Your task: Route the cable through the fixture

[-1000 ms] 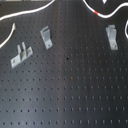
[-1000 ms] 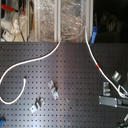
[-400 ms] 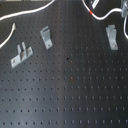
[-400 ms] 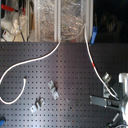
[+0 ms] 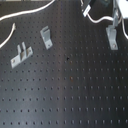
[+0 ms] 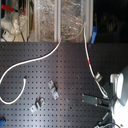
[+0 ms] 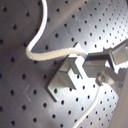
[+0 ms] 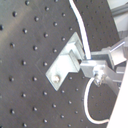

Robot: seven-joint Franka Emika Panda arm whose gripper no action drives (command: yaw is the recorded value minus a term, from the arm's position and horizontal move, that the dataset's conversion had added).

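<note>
Moving left to right across the first exterior view, we pass a low bracket [image 5: 21, 54] with two spaced posts, then a slanted bracket [image 5: 46, 37], both unused, and reach the fixture [image 5: 112, 36] at the right, where the gripper [image 5: 118, 20] hangs just above it. The cable [image 7: 50, 54] loops in from the board and, in the first wrist view, runs right against the fixture's prongs, apparently being fed into the slot. We judge the fingers [image 7: 102, 59] clenched on the cable.
</note>
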